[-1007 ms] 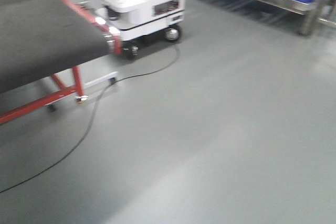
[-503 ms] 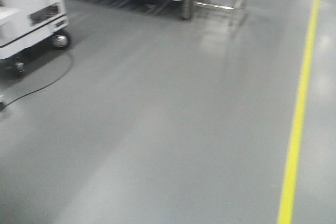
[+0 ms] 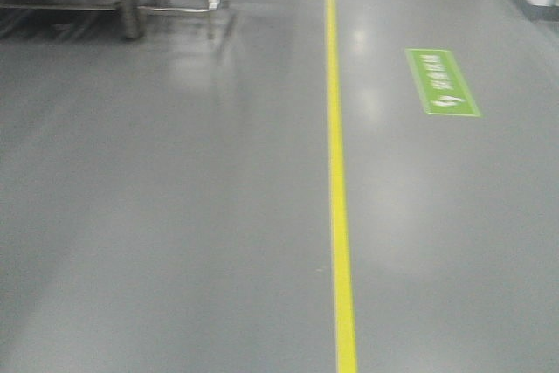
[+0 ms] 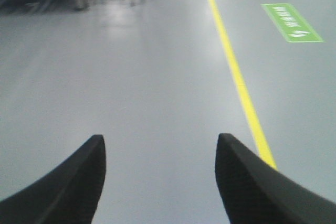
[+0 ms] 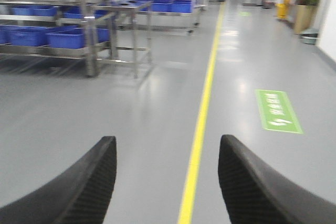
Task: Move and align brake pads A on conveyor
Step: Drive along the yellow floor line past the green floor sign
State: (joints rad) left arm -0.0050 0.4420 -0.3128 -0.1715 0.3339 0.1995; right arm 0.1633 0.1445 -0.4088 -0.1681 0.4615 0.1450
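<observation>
Left gripper (image 4: 157, 179) and right gripper (image 5: 167, 179) both gape wide, holding nothing, above grey floor (image 3: 175, 216). A yellow line (image 3: 339, 181) runs ahead with open floor on either side. Right of it lies a green sign (image 3: 442, 82), its white writing too blurred to read. Far left stands a steel rack (image 5: 89, 51) of blue bins (image 5: 65, 38). Pads and conveyor are out of view.

Bright, even light throws pale glare patches on the grey floor (image 3: 175, 216), and all three views look slightly blurred
</observation>
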